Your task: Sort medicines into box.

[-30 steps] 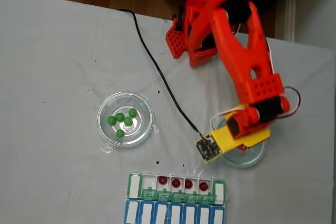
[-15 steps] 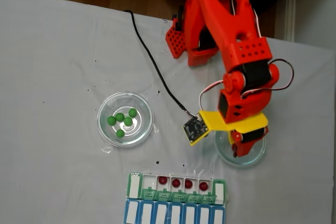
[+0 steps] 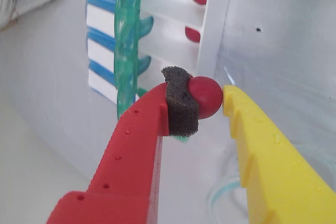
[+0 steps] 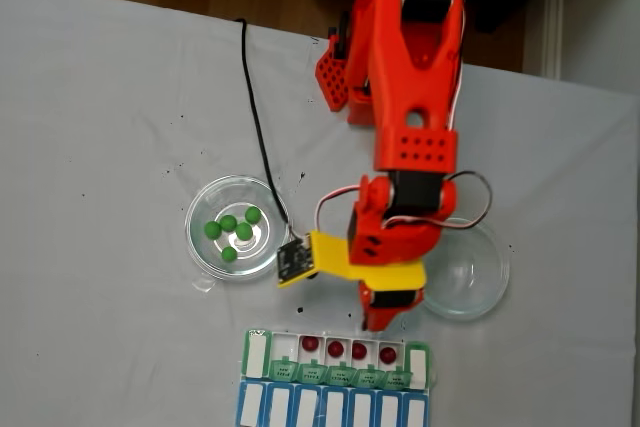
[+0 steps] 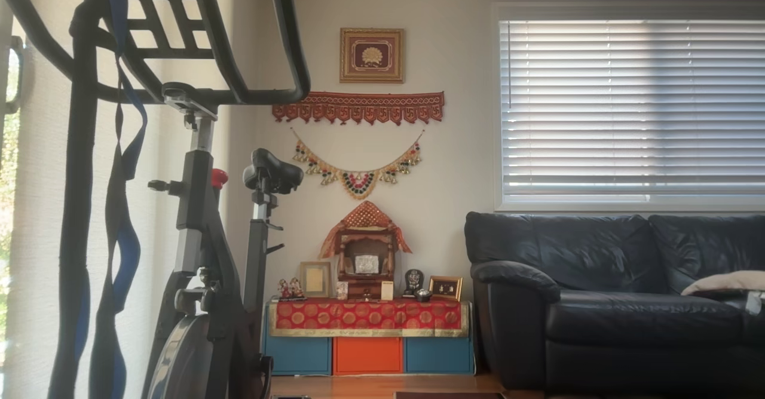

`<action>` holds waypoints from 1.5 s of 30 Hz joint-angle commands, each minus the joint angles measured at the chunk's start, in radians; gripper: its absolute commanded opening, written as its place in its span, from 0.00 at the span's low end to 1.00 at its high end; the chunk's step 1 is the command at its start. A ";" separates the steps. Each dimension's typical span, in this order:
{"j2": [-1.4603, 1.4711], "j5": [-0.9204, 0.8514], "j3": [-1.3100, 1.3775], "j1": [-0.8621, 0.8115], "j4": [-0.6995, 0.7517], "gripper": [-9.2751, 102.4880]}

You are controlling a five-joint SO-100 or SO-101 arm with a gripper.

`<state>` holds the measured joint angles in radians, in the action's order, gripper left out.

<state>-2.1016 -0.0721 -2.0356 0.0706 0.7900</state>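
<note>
Fingers (image 3: 181, 106) pinch red ball (image 3: 205, 97) (foam-padded) just beside box (image 4: 337, 382)

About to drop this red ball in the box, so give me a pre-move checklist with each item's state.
1. Grip: ok. The gripper holds the red ball between the foam pad and the yellow finger.
2. Free slot: ok. In the box, four compartments hold red balls; the one at the fixed view's left end looks empty.
3. Alignment over that slot: cannot tell. The arm hides the ball in the fixed view.
4. Lids open: ok. The green lids are folded back.
5. Green balls out of the way: ok. They sit in the left dish.
</note>
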 commanded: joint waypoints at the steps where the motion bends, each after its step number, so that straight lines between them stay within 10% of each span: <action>1: 0.034 -0.012 0.135 -0.048 -0.025 0.10; 45: 0.440 -0.035 0.541 -0.206 -0.037 0.10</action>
<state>-1.6383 -0.1120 -1.6460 -0.1442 0.7885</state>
